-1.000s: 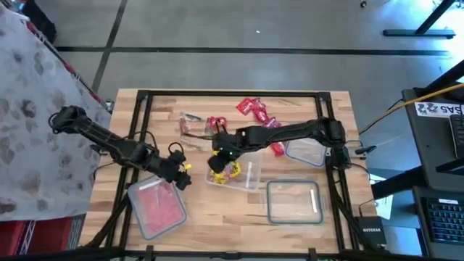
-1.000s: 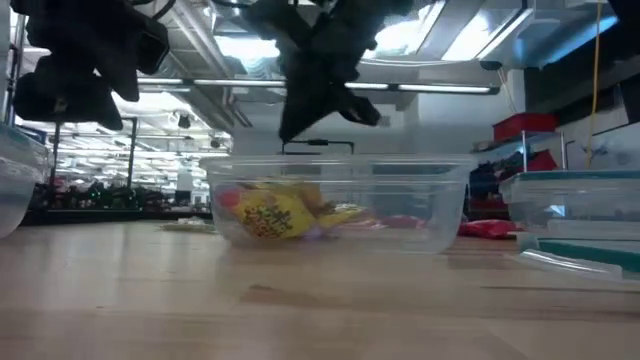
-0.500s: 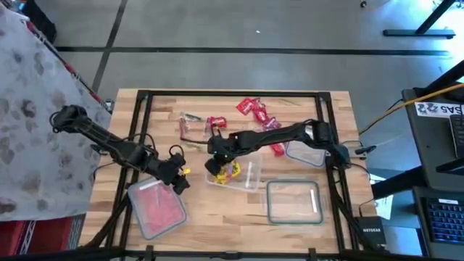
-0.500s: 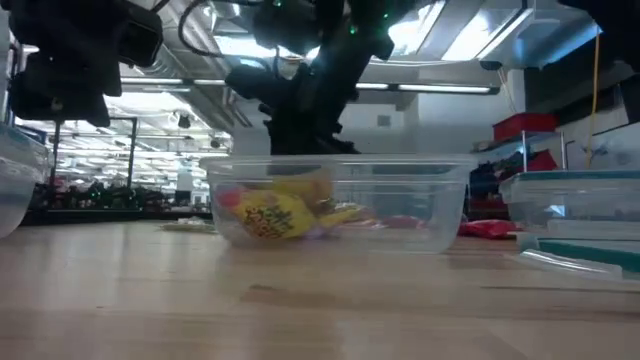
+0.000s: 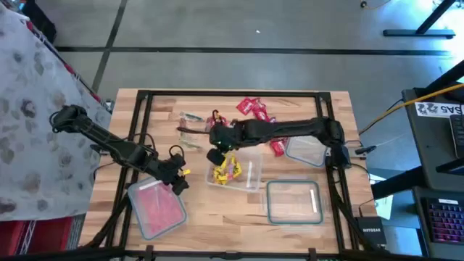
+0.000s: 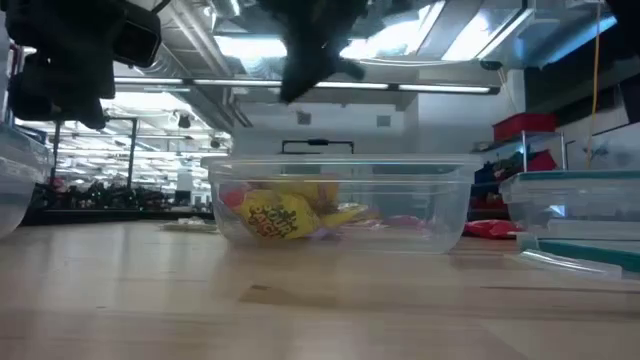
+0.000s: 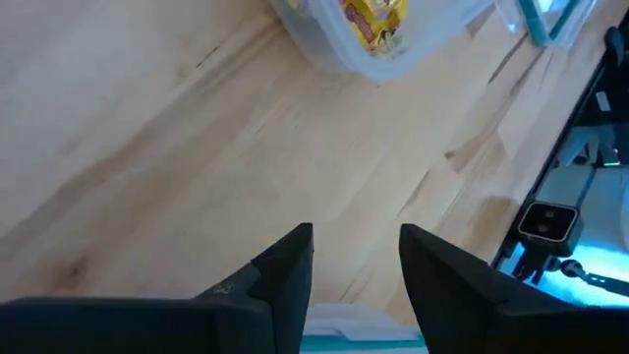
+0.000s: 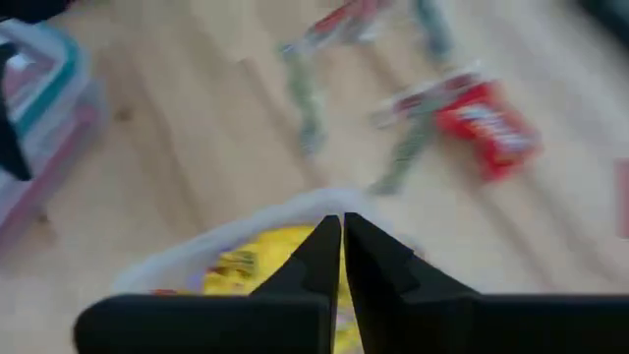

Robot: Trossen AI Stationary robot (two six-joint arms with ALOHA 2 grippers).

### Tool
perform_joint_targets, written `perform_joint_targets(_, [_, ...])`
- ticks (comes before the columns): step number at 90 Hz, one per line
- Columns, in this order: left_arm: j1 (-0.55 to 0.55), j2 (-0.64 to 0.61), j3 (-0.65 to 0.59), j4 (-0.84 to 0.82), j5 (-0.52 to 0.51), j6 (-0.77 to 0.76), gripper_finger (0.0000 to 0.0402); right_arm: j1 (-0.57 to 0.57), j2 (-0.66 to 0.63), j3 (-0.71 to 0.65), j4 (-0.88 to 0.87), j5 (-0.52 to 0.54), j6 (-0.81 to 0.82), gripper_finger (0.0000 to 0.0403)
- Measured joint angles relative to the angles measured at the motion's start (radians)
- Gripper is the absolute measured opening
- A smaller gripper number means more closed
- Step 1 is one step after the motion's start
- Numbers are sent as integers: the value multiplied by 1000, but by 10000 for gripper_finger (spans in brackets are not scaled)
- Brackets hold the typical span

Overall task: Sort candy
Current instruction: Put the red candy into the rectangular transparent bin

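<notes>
- Hovering above the clear plastic tub [image 5: 243,174] of yellow wrapped candy [image 5: 225,171], my right fingers [image 8: 342,258] are clenched empty.
- My left fingers [image 7: 295,280] wait parted over the wooden table [image 7: 147,167].

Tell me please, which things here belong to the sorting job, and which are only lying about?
Belonging to the job:
- loose red candy on the table
- silvery-clear candy
- yellow candy in the middle container
- container with red candy
- one empty container and a loose lid
- right gripper, left gripper

Only lying about:
- network box
- keyboard
</notes>
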Motion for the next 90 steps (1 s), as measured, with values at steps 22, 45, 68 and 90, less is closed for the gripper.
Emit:
perform_joint_targets(22, [-28, 0, 0, -24, 2, 21, 136, -37, -65, 29, -250, 60, -53, 6])
perform_joint_targets(45, [-35, 0, 0, -56, -156, -182, 137, -162, -102, 28, -297, -97, -385, 88])
perform_joint_targets(68, [56, 0, 0, -59, -261, -352, 136, -184, -205, -18, -388, -207, -627, 190])
perform_joint_targets(90, [188, -3, 0, -49, -260, -312, 136, -89, -383, -264, -292, -373, -504, 199])
